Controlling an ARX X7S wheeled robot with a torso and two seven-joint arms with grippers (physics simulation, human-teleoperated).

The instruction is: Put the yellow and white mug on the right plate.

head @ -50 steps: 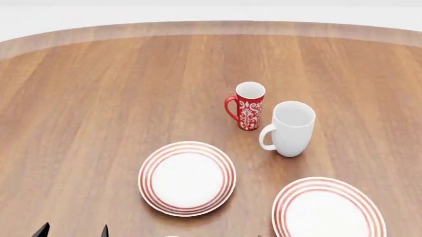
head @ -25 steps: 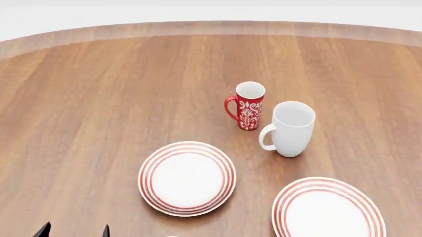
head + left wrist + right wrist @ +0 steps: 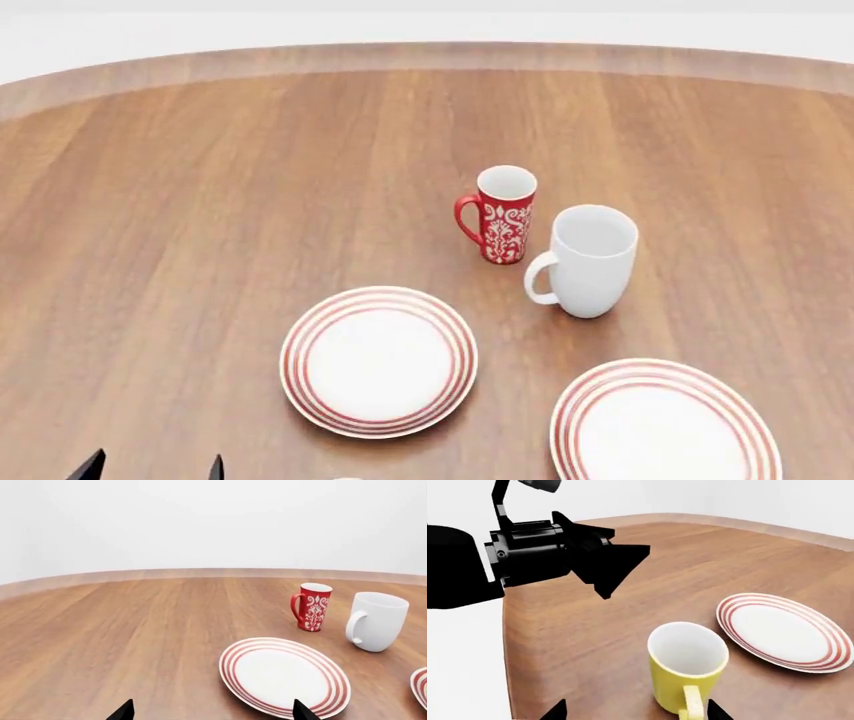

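Observation:
The yellow and white mug (image 3: 687,667) shows in the right wrist view, and its rim just peeks in at the head view's bottom edge. It stands upright on the table with its handle (image 3: 692,705) towards the camera. My right gripper (image 3: 637,711) is open, its two tips either side of the mug's base and not touching it. The right plate (image 3: 665,425) lies at the head view's lower right, and its edge shows in the left wrist view (image 3: 420,687). My left gripper (image 3: 154,468) is open and empty at the near left edge; it also shows in the left wrist view (image 3: 213,714).
A second ringed plate (image 3: 379,360) lies left of the right plate. A slim red patterned mug (image 3: 505,215) and a taller white mug (image 3: 587,260) stand behind the plates. The right wrist view shows a ringed plate (image 3: 784,630), the left arm (image 3: 560,555) and the table edge (image 3: 506,645).

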